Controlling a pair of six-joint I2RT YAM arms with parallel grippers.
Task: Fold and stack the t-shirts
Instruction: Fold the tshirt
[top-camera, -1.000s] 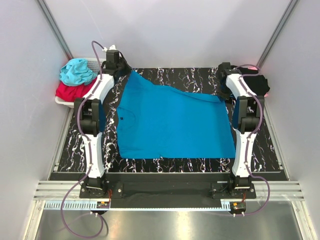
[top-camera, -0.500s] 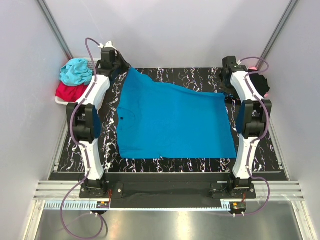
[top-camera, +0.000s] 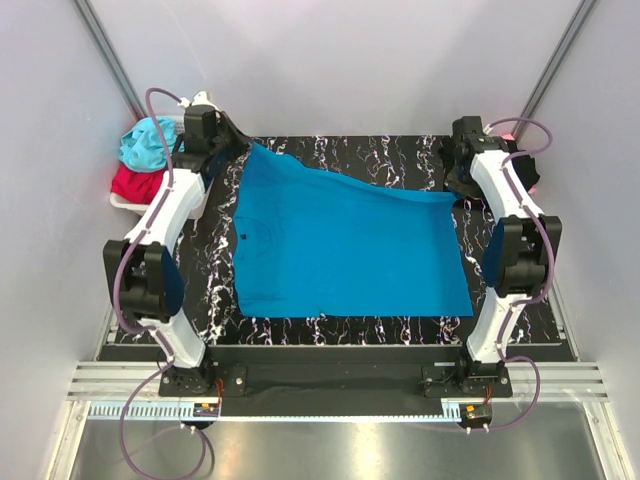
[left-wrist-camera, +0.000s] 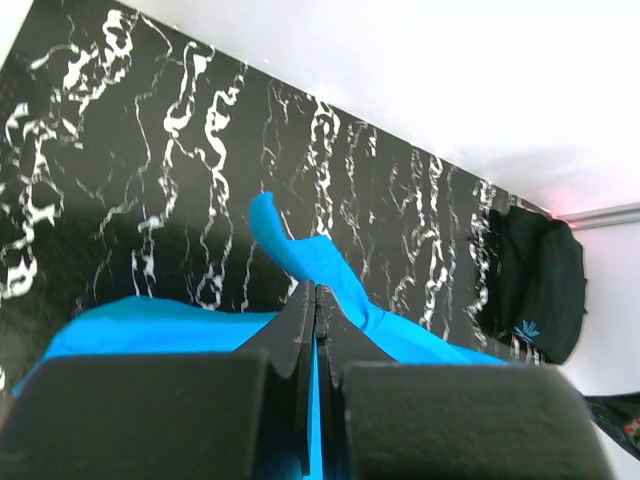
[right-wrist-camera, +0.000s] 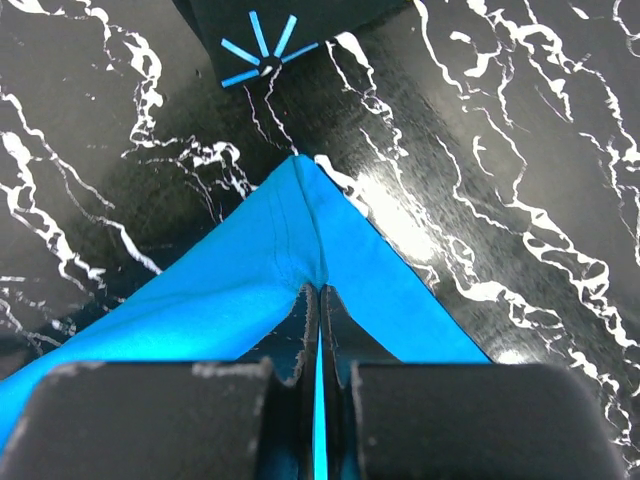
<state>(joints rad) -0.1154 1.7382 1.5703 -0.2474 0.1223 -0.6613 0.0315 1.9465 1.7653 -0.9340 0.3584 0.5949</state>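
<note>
black marbled table (top-camera: 400, 152), blue t-shirt (top-camera: 345, 245) spread across it.
left gripper (left-wrist-camera: 312, 300) and right gripper (right-wrist-camera: 318, 295) each clamp tight on a far corner; a black t-shirt (left-wrist-camera: 535, 285) lies just beyond the right one.

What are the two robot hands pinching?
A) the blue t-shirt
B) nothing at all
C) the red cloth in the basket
A: in the wrist views the left gripper and the right gripper are each shut on an edge of the blue t-shirt.
</note>
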